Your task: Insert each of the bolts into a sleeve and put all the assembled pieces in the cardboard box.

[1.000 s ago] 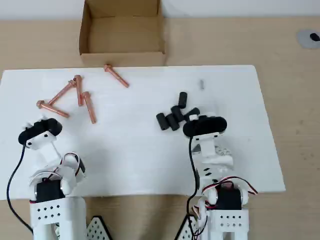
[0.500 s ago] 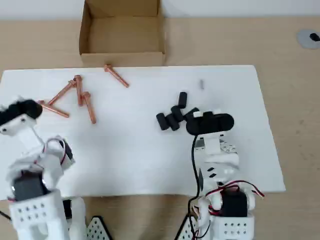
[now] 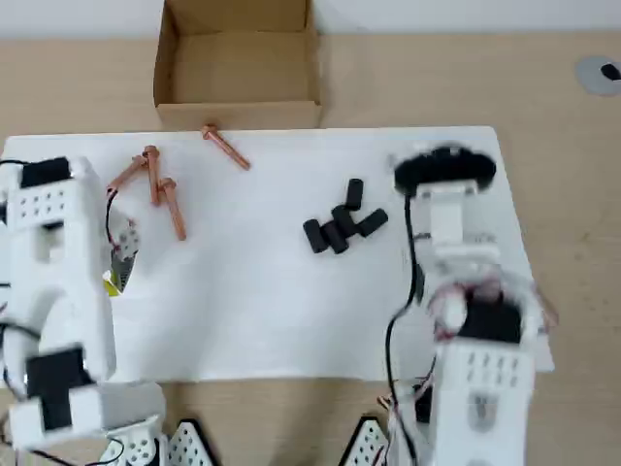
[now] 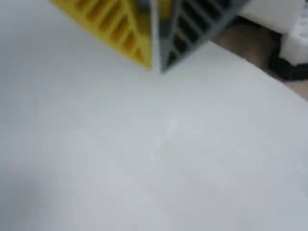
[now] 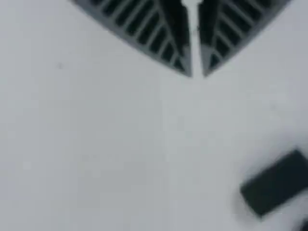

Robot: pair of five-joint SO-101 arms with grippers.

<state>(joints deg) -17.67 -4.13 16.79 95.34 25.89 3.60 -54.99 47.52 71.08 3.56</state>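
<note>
Ribbed left gripper [image 4: 155, 67] — one finger yellow, one grey — is pressed together over the smooth white sheet [image 3: 262, 301]; the right gripper [image 5: 196, 72] is likewise closed. Slender copper bolts [image 3: 173, 206] and black cylindrical sleeves [image 3: 312, 236] lie loose there — outside the open-topped cardboard box [image 3: 238, 115].

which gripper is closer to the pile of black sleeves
Right. The right gripper hangs just beside the black sleeves, with one lying close in its wrist view. The left gripper is across the white sheet, near the bolts.

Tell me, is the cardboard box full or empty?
Empty: the cardboard box shows only bare floor; the bolts and sleeves lie outside it.
</note>
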